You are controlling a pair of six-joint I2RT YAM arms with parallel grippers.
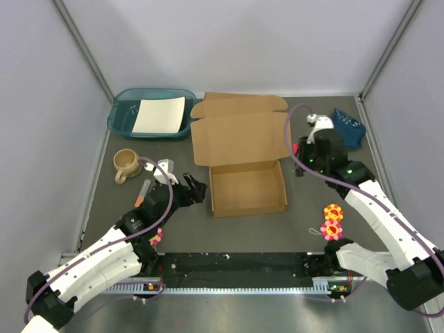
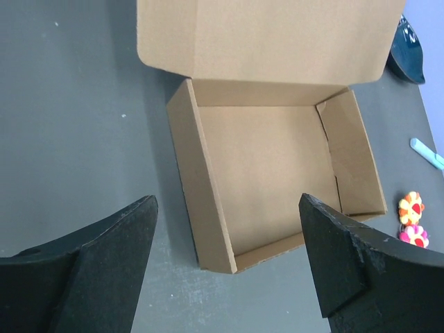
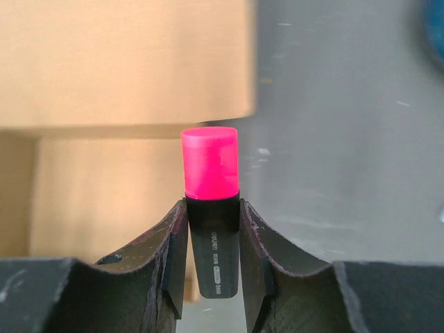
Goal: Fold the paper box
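Note:
The paper box (image 1: 247, 189) sits mid-table as a shallow brown cardboard tray with its side walls standing up. Its lid flap (image 1: 239, 135) lies open and flat toward the back. In the left wrist view the paper box (image 2: 270, 163) shows its bare inside. My left gripper (image 1: 196, 189) hovers open just off the box's near left corner, and the left gripper (image 2: 227, 200) has nothing between its fingers. My right gripper (image 1: 305, 149) is by the lid's right edge. In its wrist view the right gripper (image 3: 211, 205) is shut on a black highlighter with a pink cap (image 3: 210, 170), with the blurred box (image 3: 104, 69) behind it.
A teal tray (image 1: 123, 114) holding a white sheet (image 1: 159, 114) stands at the back left. A beige mug (image 1: 126, 164) and an orange-tipped pen (image 1: 143, 191) lie left of the box. A blue object (image 1: 347, 127) is at the back right, and flower toys (image 1: 333, 220) lie near the right.

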